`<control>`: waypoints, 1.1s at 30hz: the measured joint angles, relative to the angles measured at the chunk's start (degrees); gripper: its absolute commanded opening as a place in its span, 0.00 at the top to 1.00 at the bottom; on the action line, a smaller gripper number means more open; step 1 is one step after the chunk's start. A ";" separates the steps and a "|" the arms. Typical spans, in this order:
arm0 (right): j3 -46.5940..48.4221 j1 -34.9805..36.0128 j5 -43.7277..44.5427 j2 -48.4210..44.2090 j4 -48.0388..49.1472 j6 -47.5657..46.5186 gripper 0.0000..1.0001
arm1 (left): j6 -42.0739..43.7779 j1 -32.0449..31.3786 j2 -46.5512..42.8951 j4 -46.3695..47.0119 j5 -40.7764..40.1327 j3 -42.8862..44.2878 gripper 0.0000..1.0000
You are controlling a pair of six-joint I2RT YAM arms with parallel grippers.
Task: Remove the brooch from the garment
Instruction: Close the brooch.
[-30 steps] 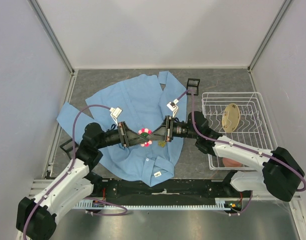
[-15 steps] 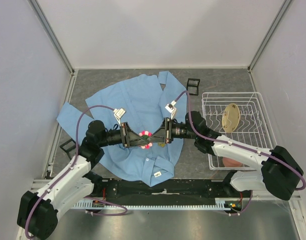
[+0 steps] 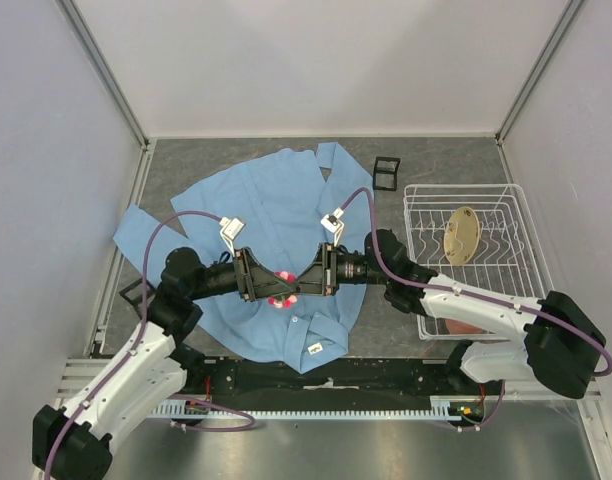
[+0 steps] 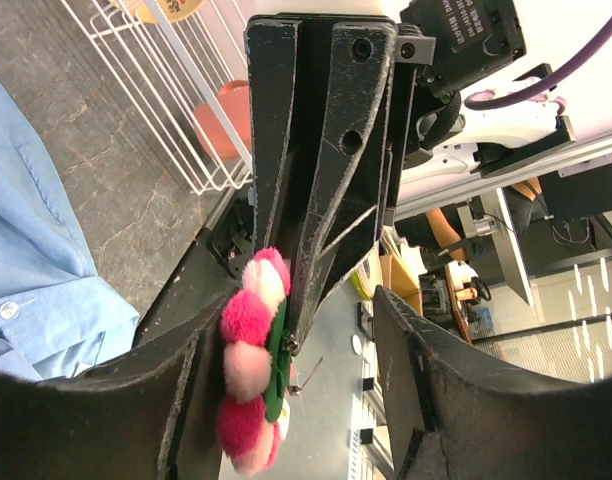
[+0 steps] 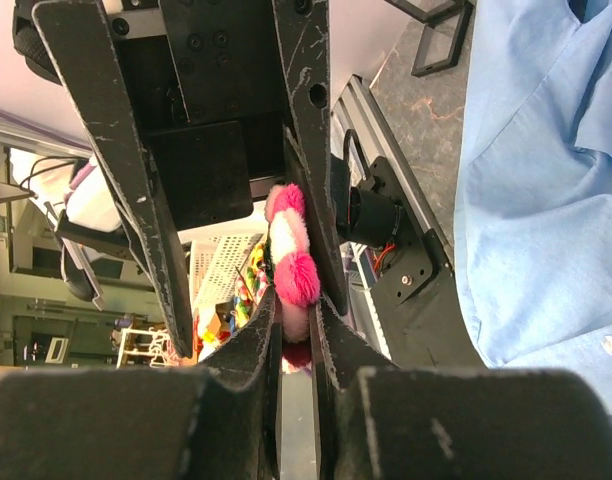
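1. Pink-petalled brooch (image 5: 291, 262), seen edge-on, is pinched between the pressed-together fingers of the right pincer (image 5: 296, 310). It hangs in the air above the front of the light blue shirt (image 3: 276, 200), and no cloth visibly clings to it.
2. Left pincer (image 4: 296, 320) is spread, with a finger on either side of the brooch. One finger is just beside the petals, the other well apart. The bare pin stem points toward the farther finger.
3. Judgement: the brooch looks free of the garment. The right arm has it, so the left should back away along its own axis before the right carries it off.
4. White wire rack (image 3: 511, 200) stands on the grey bench (image 3: 436, 160), right of the shirt. It holds a tan oval piece (image 3: 463, 235), and a salmon-coloured item (image 3: 464, 325) of unclear kind shows through the wires.
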 measured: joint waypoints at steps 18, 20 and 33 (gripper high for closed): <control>-0.98 -3.06 -0.35 -1.95 0.74 3.02 1.00 | -0.28 3.93 -6.62 -3.04 -1.51 -1.44 0.52; -0.98 -3.19 -0.33 -1.88 0.96 3.43 1.00 | -0.35 3.93 -6.29 -2.43 -1.51 -1.44 0.52; -0.98 -3.28 0.87 -1.46 1.14 4.50 1.00 | -0.90 1.22 -3.58 0.35 -1.99 -1.90 0.54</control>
